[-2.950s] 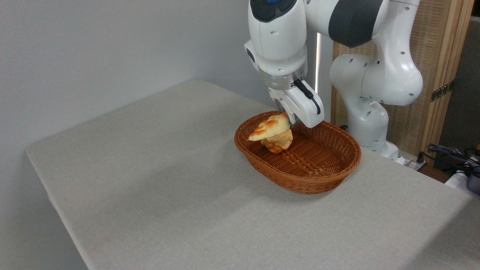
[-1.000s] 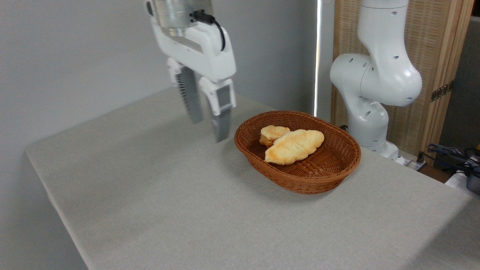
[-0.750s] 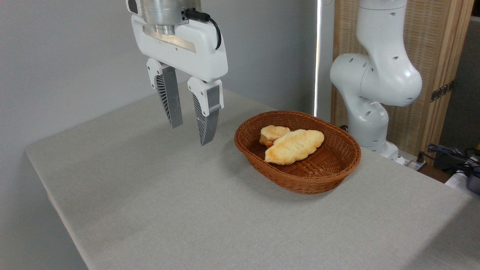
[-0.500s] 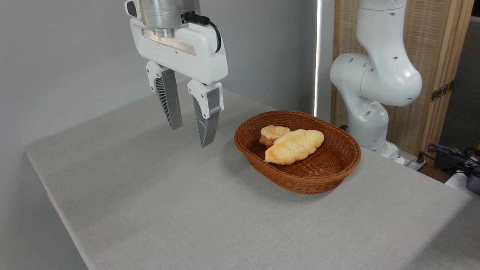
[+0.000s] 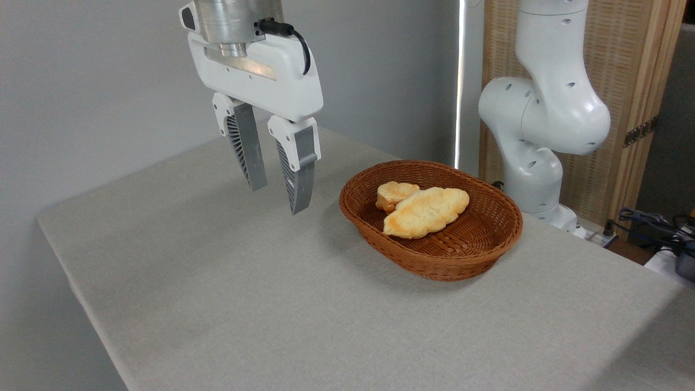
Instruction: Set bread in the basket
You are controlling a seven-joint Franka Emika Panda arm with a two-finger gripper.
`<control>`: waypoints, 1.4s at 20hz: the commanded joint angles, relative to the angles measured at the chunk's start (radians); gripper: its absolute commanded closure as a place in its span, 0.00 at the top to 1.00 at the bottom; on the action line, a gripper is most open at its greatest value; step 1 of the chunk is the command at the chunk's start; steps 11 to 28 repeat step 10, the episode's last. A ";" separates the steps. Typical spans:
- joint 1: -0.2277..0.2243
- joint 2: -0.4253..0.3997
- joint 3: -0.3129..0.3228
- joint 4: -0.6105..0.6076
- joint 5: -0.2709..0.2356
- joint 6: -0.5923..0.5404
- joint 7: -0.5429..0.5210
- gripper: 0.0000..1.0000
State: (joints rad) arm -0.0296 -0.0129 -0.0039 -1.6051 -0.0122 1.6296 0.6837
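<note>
The bread (image 5: 427, 212), a long braided golden loaf, lies inside the reddish-brown woven basket (image 5: 461, 260), golden top up. It leans against a small round bun (image 5: 395, 194) at the basket's back left. My gripper (image 5: 278, 200) hangs above the table to the left of the basket, well apart from it. Its two grey fingers point down, spread apart, with nothing between them.
The grey cloth-covered table (image 5: 271, 304) stretches in front and to the left. The arm's white base (image 5: 535, 163) stands behind the basket at the right. A wooden screen (image 5: 635, 81) and cables (image 5: 657, 222) are at the far right.
The loaf was held over the basket three seconds ago; now it lies in the basket, released. The gripper has risen and moved left, and has barely shifted in the last half second.
</note>
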 commanded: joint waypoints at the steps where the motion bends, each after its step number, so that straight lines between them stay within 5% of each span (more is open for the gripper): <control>1: -0.010 0.007 0.015 0.017 0.008 -0.046 -0.015 1.00; 28: -0.007 0.007 0.015 0.019 0.008 -0.051 -0.003 1.00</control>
